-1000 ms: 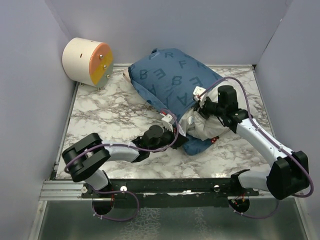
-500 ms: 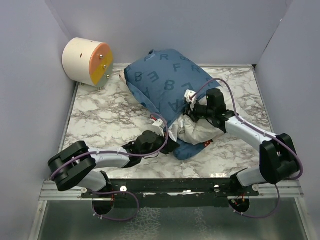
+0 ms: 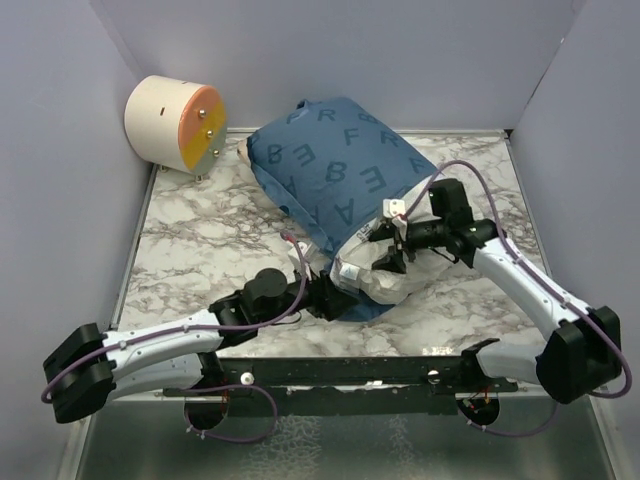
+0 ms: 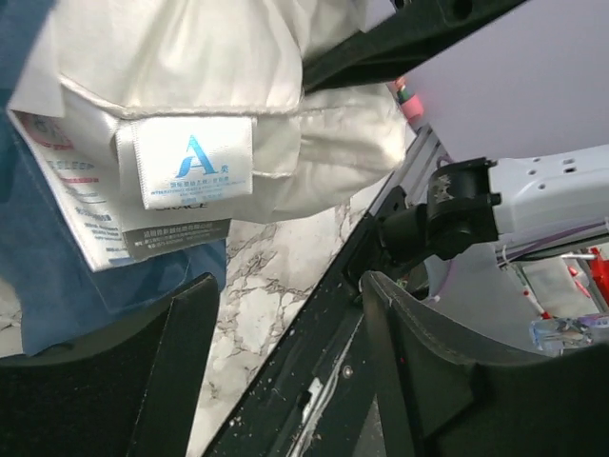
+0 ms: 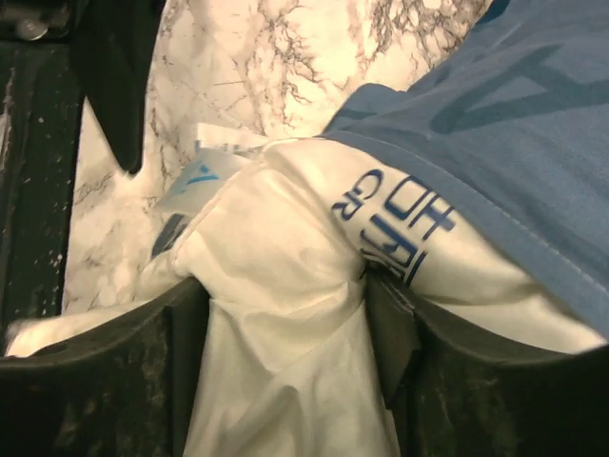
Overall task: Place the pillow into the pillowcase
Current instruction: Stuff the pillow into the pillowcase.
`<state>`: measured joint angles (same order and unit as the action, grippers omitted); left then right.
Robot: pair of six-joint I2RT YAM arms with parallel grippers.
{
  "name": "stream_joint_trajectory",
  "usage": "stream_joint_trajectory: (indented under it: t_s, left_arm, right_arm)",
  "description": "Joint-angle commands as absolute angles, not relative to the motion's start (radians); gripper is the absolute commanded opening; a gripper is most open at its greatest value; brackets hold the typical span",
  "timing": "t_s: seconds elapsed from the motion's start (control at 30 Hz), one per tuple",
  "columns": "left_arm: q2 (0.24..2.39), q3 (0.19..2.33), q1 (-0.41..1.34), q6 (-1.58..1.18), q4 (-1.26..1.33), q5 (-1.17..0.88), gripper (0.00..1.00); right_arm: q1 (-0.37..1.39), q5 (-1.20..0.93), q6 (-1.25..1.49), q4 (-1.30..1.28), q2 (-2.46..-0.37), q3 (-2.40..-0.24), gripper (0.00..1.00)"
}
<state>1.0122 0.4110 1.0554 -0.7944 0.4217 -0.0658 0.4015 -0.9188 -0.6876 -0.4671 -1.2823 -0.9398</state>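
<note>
The blue lettered pillowcase (image 3: 340,165) lies plump at the back middle of the table, its mouth facing the near side. The white pillow (image 3: 388,280) is mostly inside, and one end bulges out of the mouth. My right gripper (image 3: 385,250) is on that end; in the right wrist view its fingers (image 5: 385,324) press a bunch of the pillow (image 5: 285,286) from both sides, beside the pillowcase hem (image 5: 495,143). My left gripper (image 3: 335,298) is low at the mouth's near-left corner. In the left wrist view it (image 4: 285,286) is open and empty, below the pillow's label (image 4: 186,164) and blue fabric (image 4: 57,286).
A cream cylinder with an orange face (image 3: 175,122) stands at the back left corner. Purple walls close in the left, back and right sides. A black rail (image 3: 330,375) runs along the near table edge, close under my left gripper.
The pillowcase with the pillow shifted left and sits a little fuller. My left arm drew back and stretched low along the near edge. My right gripper moved down onto the protruding pillow end.
</note>
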Motion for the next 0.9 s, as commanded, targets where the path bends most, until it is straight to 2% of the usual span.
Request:
stream_joint_trajectory:
  t_s: [0.0,0.13,0.23,0.47,0.67,0.77,0.87]
  left_arm:
    - [0.846,0.464,1.045,-0.698,0.19,0.0,0.67]
    - [0.757,0.536,1.02,-0.646,0.058,0.021,0.72]
    - [0.783,0.615,0.986,-0.607,0.008,-0.015,0.72]
    - [1.043,0.869,0.876,-0.483,-0.064,-0.189,0.72]
    - [1.246,1.145,0.832,-0.352,-0.152,-0.206,0.72]
    - [1.356,1.288,0.835,-0.295,-0.205,-0.205,0.72]
    - [1.482,1.463,0.856,-0.214,-0.286,-0.131,0.73]
  right_arm:
    - [0.333,-1.033,-0.828,-0.654,-1.17,-0.951,0.71]
    - [0.264,-1.058,-0.921,-0.808,-1.129,-1.01,0.75]
    - [0.191,-1.085,-0.99,-0.946,-1.128,-1.09,0.77]
    - [-0.076,-1.187,-1.058,-1.119,-1.166,-1.246,0.77]
    - [-0.353,-1.309,-1.179,-1.276,-1.306,-1.362,0.77]
    - [-0.44,-1.306,-1.181,-1.257,-1.348,-1.361,0.77]
    - [-0.456,-1.235,-1.075,-1.106,-1.359,-1.283,0.78]
